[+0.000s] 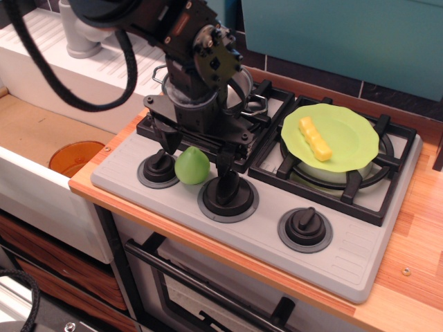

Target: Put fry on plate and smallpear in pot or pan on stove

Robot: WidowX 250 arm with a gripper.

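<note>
Gripper [196,156] black, fingers spread wide, pointing down w/ one finger each side of the smallpear [192,165]; left-side finger tip near the left knob [158,168], right-side finger tip just above the middle knob [227,191]. Can't tell if fingers touch the pear. Nothing held.

Smallpear light green, sits on grey front panel of the stove [346,256], btwn left and middle knobs, touching or just beside left knob's base ring. Not in pan.

Pan [241,88] shiny steel, on rear-left burner grate, mostly hidden behind arm body; rim + one loop handle visible on right side.

Plate [349,142] lime green, on right burner grate, resting on top of sth pale underneath (only an edge shows). Fry [314,138] yellow, ridged, lies on plate, angled diag, left of plate centre.

Third knob [304,228] front-right, well apart from gripper. Orange bowl [75,156] down in sink area at left. Wood counter [415,263] at right edge. Black cable loops top left.
</note>
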